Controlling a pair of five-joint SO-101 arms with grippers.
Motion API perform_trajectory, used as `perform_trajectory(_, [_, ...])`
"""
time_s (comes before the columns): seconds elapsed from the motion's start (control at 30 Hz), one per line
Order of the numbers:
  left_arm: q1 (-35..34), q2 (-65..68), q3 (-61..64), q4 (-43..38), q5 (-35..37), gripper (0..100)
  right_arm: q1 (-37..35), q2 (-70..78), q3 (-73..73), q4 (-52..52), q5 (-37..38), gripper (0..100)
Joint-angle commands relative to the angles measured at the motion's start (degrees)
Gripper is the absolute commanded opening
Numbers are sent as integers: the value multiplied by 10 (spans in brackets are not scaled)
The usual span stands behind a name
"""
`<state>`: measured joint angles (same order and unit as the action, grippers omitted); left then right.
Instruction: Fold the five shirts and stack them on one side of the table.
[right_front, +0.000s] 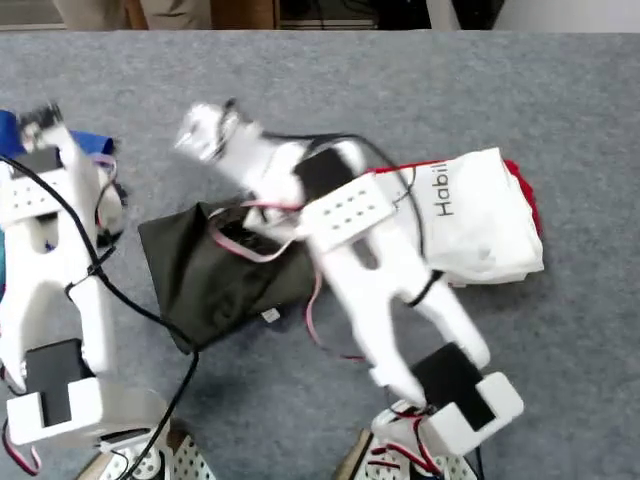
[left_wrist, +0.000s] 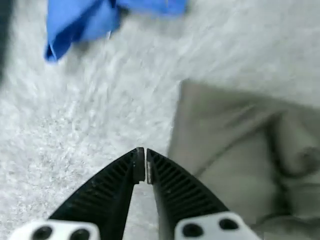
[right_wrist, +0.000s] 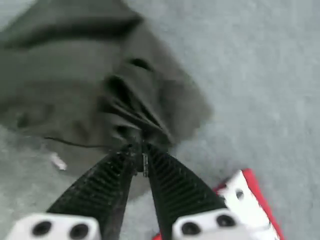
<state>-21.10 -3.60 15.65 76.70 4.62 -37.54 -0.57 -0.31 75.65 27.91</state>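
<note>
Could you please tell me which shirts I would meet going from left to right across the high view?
blue shirt -> dark shirt -> white shirt, which lies on top of a red shirt

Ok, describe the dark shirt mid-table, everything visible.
The dark shirt is soft olive-black cloth, lying rumpled in a rough square on the grey table, beside the white-and-red stack. A small white tag shows at its near edge. The right gripper is shut and holds none of it, and that arm reaches across above it.
</note>
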Motion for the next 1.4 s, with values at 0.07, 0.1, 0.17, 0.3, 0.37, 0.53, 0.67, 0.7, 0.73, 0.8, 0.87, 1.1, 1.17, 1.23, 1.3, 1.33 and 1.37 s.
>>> perform_trajectory(0.07, [-55, -10, 143, -141, -9, 19, -63, 96, -56, 11, 5, 4])
perform_trajectory(0.1, [-62, -11, 145, -144, -9, 19, -68, 121, -71, 14, 4, 4])
perform_trajectory(0.17, [-72, -11, 135, -146, -9, 19, -71, 168, -107, 25, -5, 4])
perform_trajectory(0.3, [-77, -7, 151, -167, -9, 19, -60, 254, -178, 30, -11, 4])
perform_trajectory(0.37, [-77, -8, 166, -181, -9, 19, -54, 291, -214, 30, -11, 4])
perform_trajectory(0.53, [-77, -8, 171, -196, -9, 19, -12, 386, -315, 24, -8, 4])
perform_trajectory(0.67, [-76, -8, 171, -196, -9, 19, 50, 465, -439, 28, 15, 5])
perform_trajectory(0.7, [-76, -8, 171, -196, -9, 19, 63, 482, -473, 30, 28, 5])
perform_trajectory(0.73, [-72, -8, 172, -196, -9, 19, 74, 497, -502, 30, 39, 5])
perform_trajectory(0.8, [-63, -9, 174, -196, -9, 19, 92, 526, -559, 29, 56, 5])
perform_trajectory(0.87, [-55, -9, 175, -196, -9, 19, 99, 553, -610, 29, 79, 5])
perform_trajectory(1.1, [-46, -7, 175, -196, -9, 19, 80, 574, -781, 172, 121, 5])
perform_trajectory(1.17, [-46, -7, 175, -196, -9, 19, 70, 575, -841, 231, 121, 5])
perform_trajectory(1.23, [-46, -6, 175, -202, -9, 19, 59, 575, -882, 271, 117, 4])
perform_trajectory(1.3, [-46, -6, 175, -203, -9, 19, 55, 572, -880, 268, 108, 5])
perform_trajectory(1.33, [-46, -6, 175, -203, -9, 19, 44, 572, -873, 268, 106, 5])
perform_trajectory(1.37, [-46, -6, 175, -203, -9, 19, 30, 575, -858, 268, 105, 4])
